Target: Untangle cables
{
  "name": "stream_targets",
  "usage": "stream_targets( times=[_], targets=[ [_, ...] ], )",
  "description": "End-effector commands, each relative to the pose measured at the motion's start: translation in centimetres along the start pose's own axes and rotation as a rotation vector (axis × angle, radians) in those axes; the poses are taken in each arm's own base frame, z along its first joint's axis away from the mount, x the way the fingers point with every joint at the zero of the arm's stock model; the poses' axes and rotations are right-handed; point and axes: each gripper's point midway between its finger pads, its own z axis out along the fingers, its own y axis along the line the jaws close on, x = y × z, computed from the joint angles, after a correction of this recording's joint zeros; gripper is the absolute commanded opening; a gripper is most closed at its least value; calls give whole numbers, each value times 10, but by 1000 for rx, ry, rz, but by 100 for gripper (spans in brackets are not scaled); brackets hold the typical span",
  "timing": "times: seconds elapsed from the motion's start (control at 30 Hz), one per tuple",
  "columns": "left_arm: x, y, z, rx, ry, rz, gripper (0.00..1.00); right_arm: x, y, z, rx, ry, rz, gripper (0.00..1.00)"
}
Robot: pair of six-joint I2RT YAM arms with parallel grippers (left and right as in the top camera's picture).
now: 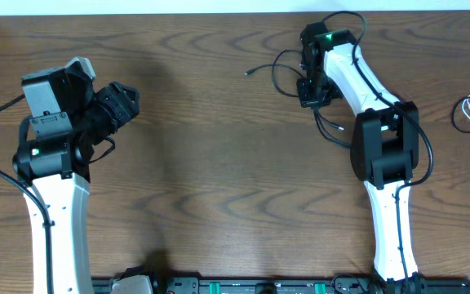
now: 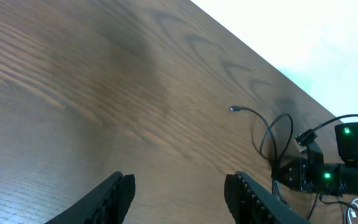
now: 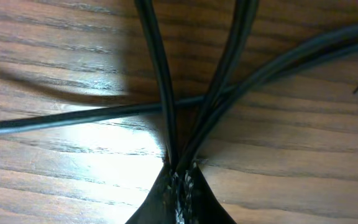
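Where the black cables [image 1: 286,72] lie in loose loops toward the far side of the tabletop [image 1: 219,180], the right claw [image 3: 180,179] is pressed down among them. Its fingers are closed on a bunch of black strands that fan out from the tips across the wood. One plug end [image 1: 249,73] points left, free of the loops. The white cable [image 1: 467,106] lies well apart, near the right edge. The left claw [image 2: 179,186] hangs over bare wood at the left, jaws parted and holding nothing.
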Motion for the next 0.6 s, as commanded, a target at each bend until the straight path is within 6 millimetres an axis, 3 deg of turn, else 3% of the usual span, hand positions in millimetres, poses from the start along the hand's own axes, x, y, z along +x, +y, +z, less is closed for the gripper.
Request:
stream_targets(
  times=[0.0,0.13,0.27,0.43,0.57],
  targets=[
    [-7,-3,-5,-3,-22,21,53,-8,-21,1,45,-7,64,1],
    [-7,-3,-5,-3,-22,21,53,-40,-38,-60,22,-159,111,1],
    [-7,-3,-5,-4,-21,21,53,-72,-75,-139,14,-380,198,1],
    [-7,-3,-5,-3,-22,21,53,-91,-166,-239,166,-689,418,1],
    [-7,-3,-5,-4,-21,21,53,-91,-240,-284,299,-850,569,1]
  ],
)
